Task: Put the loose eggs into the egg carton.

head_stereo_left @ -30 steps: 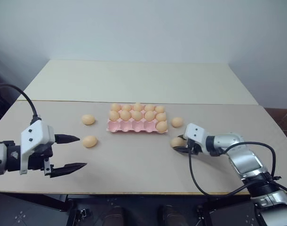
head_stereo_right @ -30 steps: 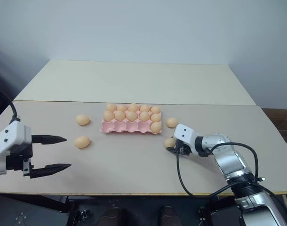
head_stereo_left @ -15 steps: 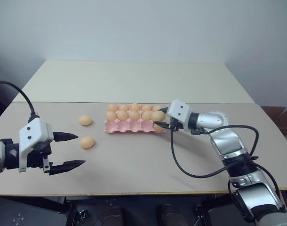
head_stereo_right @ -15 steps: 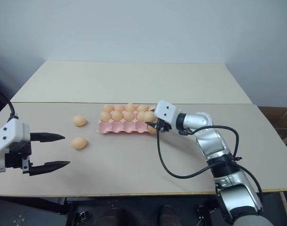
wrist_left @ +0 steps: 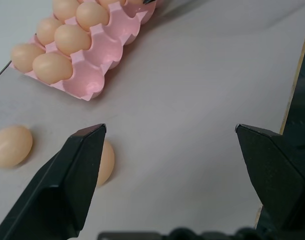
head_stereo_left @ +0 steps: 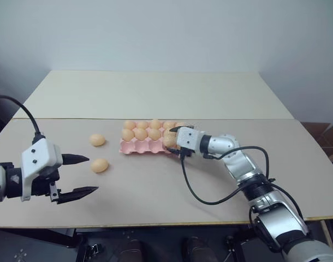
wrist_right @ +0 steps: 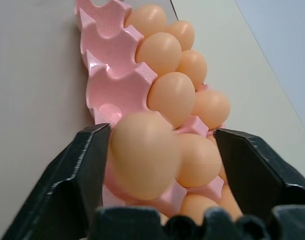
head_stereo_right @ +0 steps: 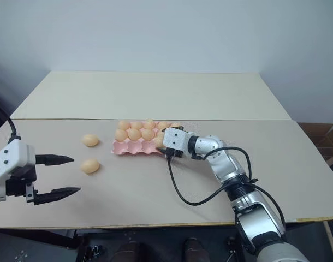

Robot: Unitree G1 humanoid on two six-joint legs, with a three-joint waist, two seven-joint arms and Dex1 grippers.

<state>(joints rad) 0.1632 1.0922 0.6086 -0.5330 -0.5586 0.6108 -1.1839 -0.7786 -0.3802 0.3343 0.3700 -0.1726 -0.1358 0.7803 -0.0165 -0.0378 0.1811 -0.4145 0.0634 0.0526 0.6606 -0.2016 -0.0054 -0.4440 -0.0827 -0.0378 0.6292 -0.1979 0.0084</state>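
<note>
1. Two loose eggs are lying on the beige table (head_stereo_left: 155, 191) to the left of the pink egg carton (head_stereo_left: 138, 145): the farther egg (head_stereo_left: 97, 140) near the carton's left end, the nearer egg (head_stereo_left: 100, 165) closer to the table's front edge, both apart from the tray.

2. The right gripper (head_stereo_left: 174, 143) is reaching in at the carton's right end, its two black fingers standing spread on either side of a front-row cup; in the right wrist view an egg (wrist_right: 142, 155) is sitting low between the fingertips (wrist_right: 87, 165), touching the left one, and appears to be resting in the cup rather than being pinched, which suggests a release in progress.

3. The carton is sitting mid-table, back and middle rows looking full, several front cups (wrist_left: 110, 47) showing bare pink, so room is remaining for the two outliers.

4. The left gripper (head_stereo_left: 76, 176) is hovering wide open and holding nothing, close to the nearer egg; in the left wrist view that egg (wrist_left: 105, 162) is peeking from behind one finger (wrist_left: 77, 165), likely placing the arm for the next pickup.

5. The job looks partway done.
</note>
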